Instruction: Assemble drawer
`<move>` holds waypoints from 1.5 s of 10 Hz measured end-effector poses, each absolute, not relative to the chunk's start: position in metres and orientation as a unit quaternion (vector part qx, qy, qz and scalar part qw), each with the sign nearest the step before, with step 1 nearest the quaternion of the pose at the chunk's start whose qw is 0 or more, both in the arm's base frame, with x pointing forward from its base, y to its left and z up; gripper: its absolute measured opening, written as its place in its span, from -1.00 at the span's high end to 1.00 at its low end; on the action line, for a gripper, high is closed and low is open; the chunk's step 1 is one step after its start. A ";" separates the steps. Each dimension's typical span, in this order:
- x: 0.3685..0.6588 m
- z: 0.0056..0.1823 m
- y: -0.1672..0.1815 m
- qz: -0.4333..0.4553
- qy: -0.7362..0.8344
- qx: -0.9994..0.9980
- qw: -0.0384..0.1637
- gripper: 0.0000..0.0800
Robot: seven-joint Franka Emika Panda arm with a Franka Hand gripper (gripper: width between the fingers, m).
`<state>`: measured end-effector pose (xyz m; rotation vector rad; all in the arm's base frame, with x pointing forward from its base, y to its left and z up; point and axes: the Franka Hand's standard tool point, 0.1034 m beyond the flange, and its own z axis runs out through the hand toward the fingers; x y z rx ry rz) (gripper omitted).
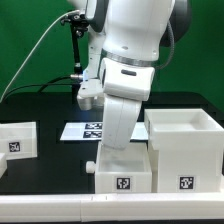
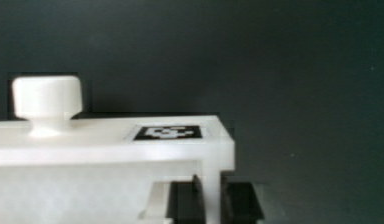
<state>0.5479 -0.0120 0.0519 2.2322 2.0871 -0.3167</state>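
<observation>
Black tabletop (image 1: 45, 172), green backdrop (image 1: 30, 45). The drawer (image 1: 122, 172) sits at 6 o'clock in the exterior view, cube casing (image 1: 185, 150) just beside it at its 3, marker board (image 1: 85, 129) at its 11. The gripper (image 2: 214, 184) has its jaws nearly together, apparently pinching the drawer's wall.

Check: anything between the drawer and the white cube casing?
Nothing visible. The drawer sits right beside the cube casing, on the exterior view's left of it, with the tool shut on its wall.
</observation>
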 end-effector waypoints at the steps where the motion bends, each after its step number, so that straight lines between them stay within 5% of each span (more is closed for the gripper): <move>1: 0.546 0.049 -0.010 -0.105 0.676 0.729 0.034 0.91; 15: 0.551 0.044 -0.023 -0.088 0.668 0.739 0.015 0.90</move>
